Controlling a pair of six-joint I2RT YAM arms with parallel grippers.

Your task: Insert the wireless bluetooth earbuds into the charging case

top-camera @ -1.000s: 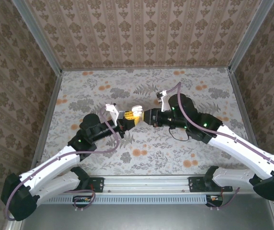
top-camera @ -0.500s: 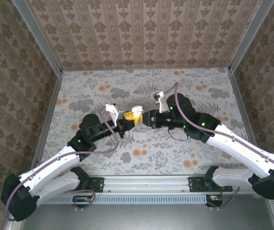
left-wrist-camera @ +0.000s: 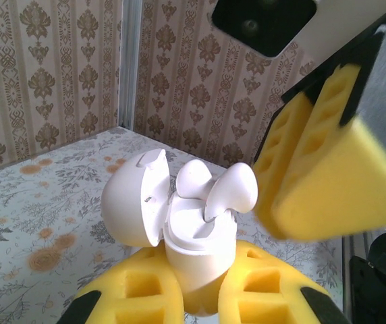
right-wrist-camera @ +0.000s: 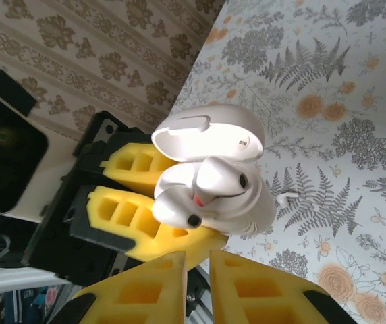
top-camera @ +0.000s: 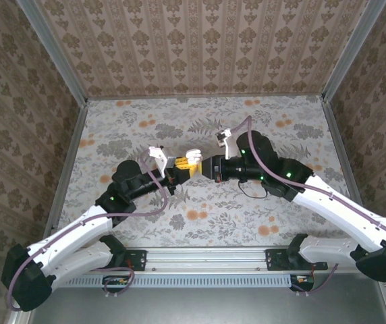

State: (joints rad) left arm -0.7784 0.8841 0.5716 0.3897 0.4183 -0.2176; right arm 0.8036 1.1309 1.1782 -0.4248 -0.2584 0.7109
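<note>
The floral surface (top-camera: 112,128) looks as it did a second ago. The right arm (top-camera: 328,202) has moved only slightly since then, while the left arm (top-camera: 78,233) has stayed put. The left gripper (left-wrist-camera: 200,290) is clamped tight on the base of the charging case (left-wrist-camera: 193,250), held up off the surface with its lid (left-wrist-camera: 129,206) swung open. The right gripper (right-wrist-camera: 196,283) is close to the case; its pads are drawn nearly together, a slim slot between them and nothing in it. Two wireless bluetooth earbuds (left-wrist-camera: 233,189) stand in the case's mouth, and the nearer one is just short of the right pads.
</note>
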